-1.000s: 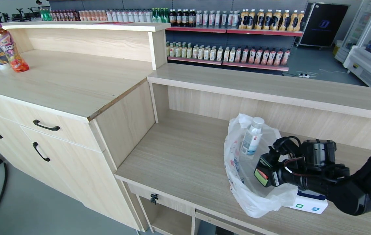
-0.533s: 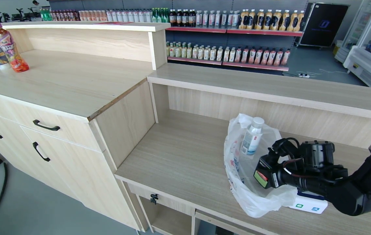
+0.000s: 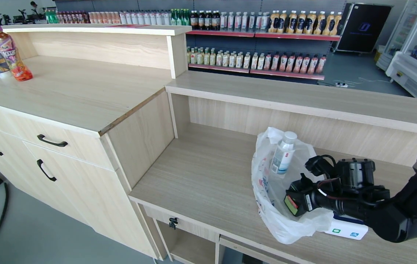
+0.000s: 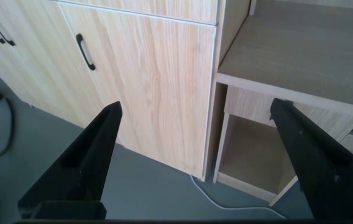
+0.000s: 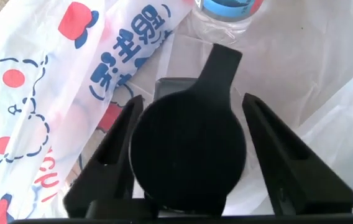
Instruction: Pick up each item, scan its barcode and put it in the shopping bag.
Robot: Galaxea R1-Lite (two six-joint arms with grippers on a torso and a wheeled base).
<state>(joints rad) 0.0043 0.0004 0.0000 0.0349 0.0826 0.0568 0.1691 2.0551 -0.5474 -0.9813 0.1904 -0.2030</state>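
So we're partway: one water bottle (image 3: 283,154) sits in the shopping bag (image 3: 267,209), our right gripper (image 5: 192,124) is letting go of a dark bottle (image 3: 293,203) at its mouth, and an orange drink (image 3: 12,55) waits on the far counter (image 3: 83,91).

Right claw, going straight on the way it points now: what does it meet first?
Probably the inner plastic of the shopping bag: the right claw, letting go of a dark bottle, aims into its mouth. The water bottle looks off-line; depth is unclear.
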